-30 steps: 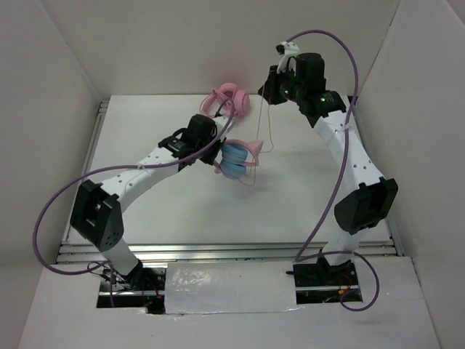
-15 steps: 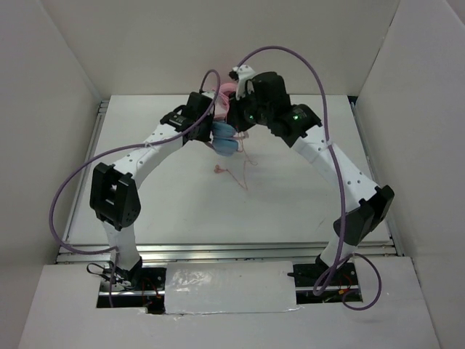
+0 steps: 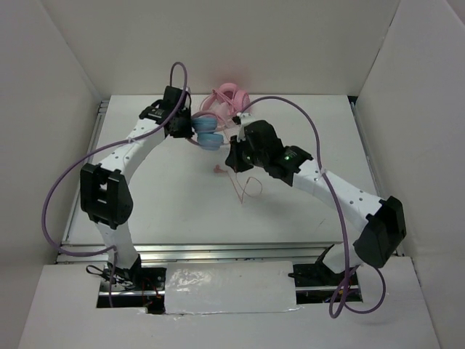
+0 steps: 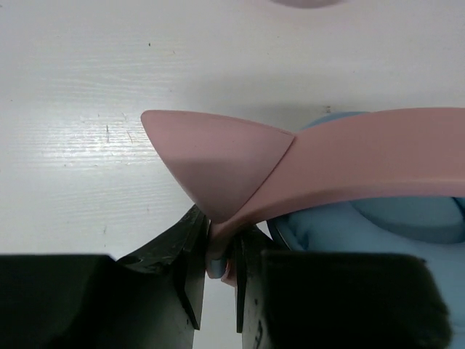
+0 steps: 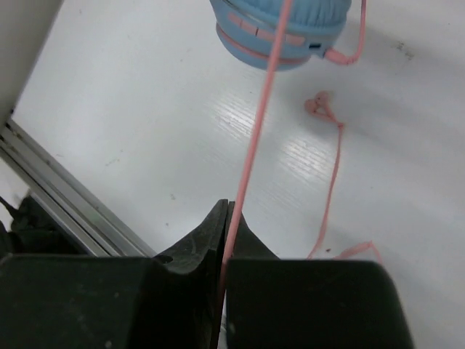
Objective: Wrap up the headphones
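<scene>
The headphones (image 3: 208,135), with light blue ear cups and a pink headband, hang off the table at the back centre. My left gripper (image 3: 186,128) is shut on the headband (image 4: 363,156) just beside a cat ear (image 4: 214,163), with a blue cup (image 4: 378,218) to its right. My right gripper (image 3: 235,157) is shut on the thin pink cable (image 5: 254,138), which runs taut from the jaws up to an ear cup (image 5: 280,25). The rest of the cable (image 3: 245,186) lies looped on the table, and its plug (image 5: 317,106) rests there too.
All-pink headphones (image 3: 229,98) lie at the back of the white table (image 3: 160,196), right behind the held pair. White walls enclose three sides. A metal rail (image 5: 65,196) runs along the table's left edge.
My left arm carried the headphones back and to the left. My right arm came down and towards the middle, holding the cable, and more cable now lies on the table.
</scene>
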